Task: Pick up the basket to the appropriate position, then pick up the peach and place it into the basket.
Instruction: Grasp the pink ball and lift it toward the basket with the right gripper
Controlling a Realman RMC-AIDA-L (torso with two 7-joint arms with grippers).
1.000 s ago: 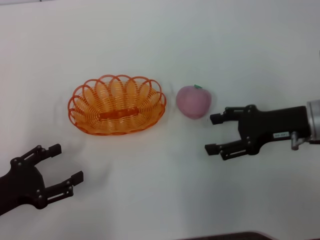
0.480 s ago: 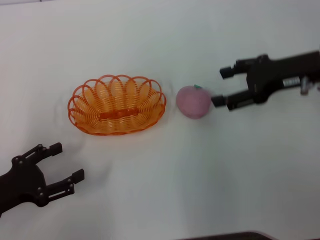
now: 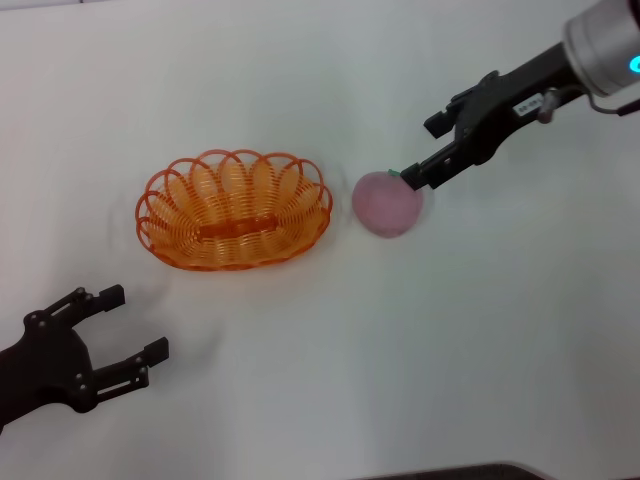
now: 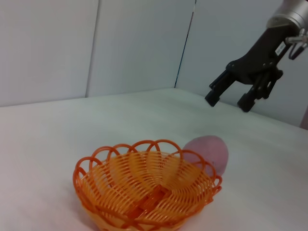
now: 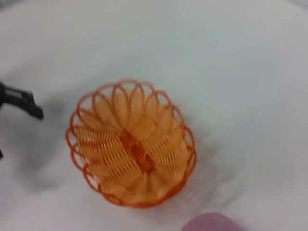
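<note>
The desk [image 3: 300, 400] is a plain white surface that fills the head view. Seen from the left wrist, pale wall panels [image 4: 96, 48] rise behind its far edge, with a dark seam running down between two of them.

The basket [image 3: 235, 210] sits on the desk, left of centre in the head view. It is an oval of orange wire with a looped, scalloped rim and a flat orange bar along its bottom. Nothing lies inside it; the right wrist view looks straight down into it and shows only the wire and the bar [image 5: 137, 151].

The peach [image 3: 387, 203] rests on the desk just beside the basket's right end, apart from it by a narrow gap. It is pink-mauve with a small green tip on its upper right.

The right tool [image 3: 424, 150] reaches in from the upper right, raised above the desk and up beside the peach. Its two fingers are spread apart and hold nothing. In the head view the nearer fingertip overlaps the peach's green tip, but the left wrist view shows the tool [image 4: 230, 99] hanging well clear above the fruit.

The left tool [image 3: 130, 330] is low at the left, near the desk's front edge and well apart from the basket, its fingers spread and holding nothing.
</note>
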